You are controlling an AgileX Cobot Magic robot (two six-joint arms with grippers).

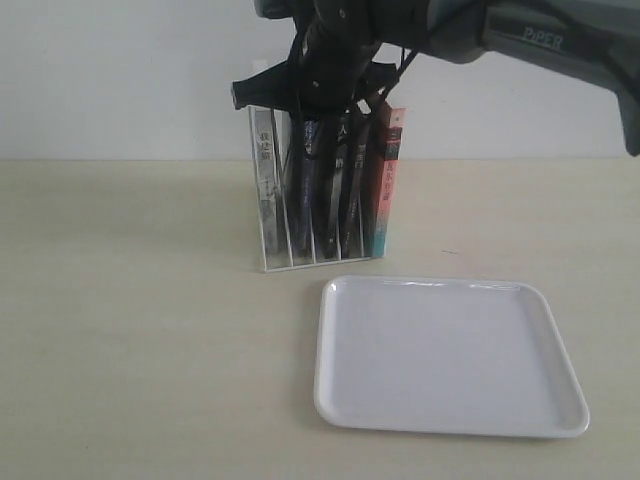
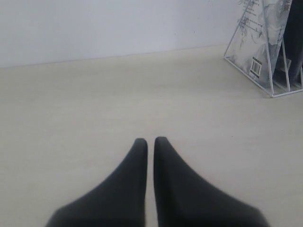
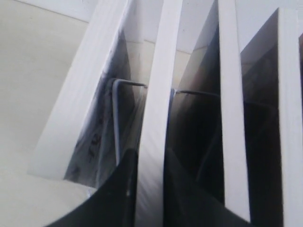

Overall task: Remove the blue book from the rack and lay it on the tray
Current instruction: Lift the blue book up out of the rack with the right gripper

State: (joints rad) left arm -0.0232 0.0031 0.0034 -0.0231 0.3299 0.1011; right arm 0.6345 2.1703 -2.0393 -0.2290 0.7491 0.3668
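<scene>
The white wire rack (image 1: 268, 200) stands at the back of the table with several upright books in its slots. The blue book (image 1: 309, 190), with its dark blue spine, is second from the left. My right gripper (image 1: 320, 112) reaches in from the right and sits on top of the books. In the right wrist view its fingers (image 3: 128, 175) press both sides of the blue book's white page edge (image 3: 156, 94), so my right gripper (image 3: 150, 152) is shut on it. The white tray (image 1: 440, 350) lies in front of the rack. My left gripper (image 2: 150, 140) is shut and holds nothing, low over the table.
A grey marbled book (image 1: 265, 170) fills the rack's left slot, two black-spined books (image 1: 345, 180) stand right of the blue one, and a red-and-teal book (image 1: 386, 180) is at the right end. The rack's corner (image 2: 272, 90) shows in the left wrist view. A pale wall lies behind.
</scene>
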